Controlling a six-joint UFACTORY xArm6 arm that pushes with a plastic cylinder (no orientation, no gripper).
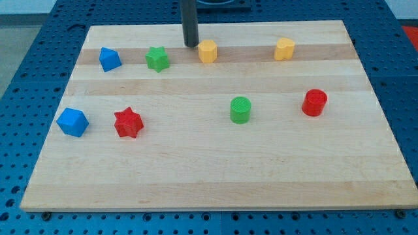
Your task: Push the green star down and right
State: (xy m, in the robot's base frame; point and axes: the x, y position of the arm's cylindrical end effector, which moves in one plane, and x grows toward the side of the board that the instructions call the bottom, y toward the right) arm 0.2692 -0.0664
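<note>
The green star [157, 59] lies on the wooden board [215, 176] near the view's top left. My tip [191, 44] is the lower end of a dark rod coming down from the view's top. It stands above and to the right of the green star, with a gap between them. It is just left of a yellow hexagonal block [207, 51] and close to it.
A blue block [109, 59] sits left of the star. A second yellow block [284, 49] is at the top right. A blue block [72, 122] and a red star [128, 123] lie at the left. A green cylinder [240, 109] and a red cylinder [315, 102] lie mid-right.
</note>
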